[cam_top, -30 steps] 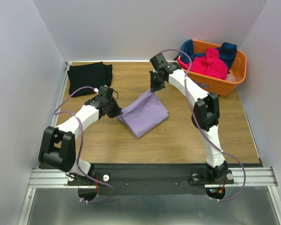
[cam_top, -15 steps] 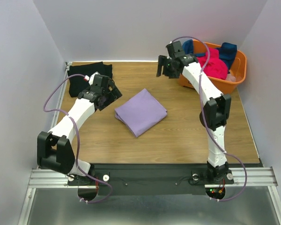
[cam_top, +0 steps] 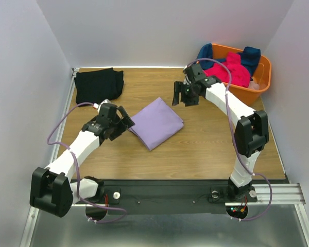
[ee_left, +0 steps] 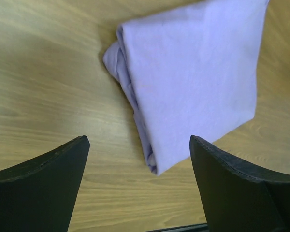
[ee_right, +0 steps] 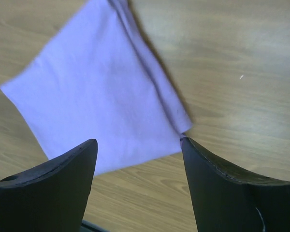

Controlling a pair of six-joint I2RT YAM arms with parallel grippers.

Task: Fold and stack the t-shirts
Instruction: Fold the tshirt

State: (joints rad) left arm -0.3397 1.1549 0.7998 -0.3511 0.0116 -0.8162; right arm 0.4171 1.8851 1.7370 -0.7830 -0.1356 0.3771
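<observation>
Left arm stretches low across the table (cam_top: 206, 149). The left gripper (cam_top: 124, 122) sits just beside the folded purple shirt (cam_top: 157, 122), jaws spread wide, holding nothing. The shirt lies flat at mid-table. Right arm arches over it. The right gripper (cam_top: 181, 98) points down near the shirt's far corner, jaws apart, empty.

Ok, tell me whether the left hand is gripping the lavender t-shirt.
No, the left hand hangs open above the folded lavender t-shirt, fingers clear of it.
</observation>
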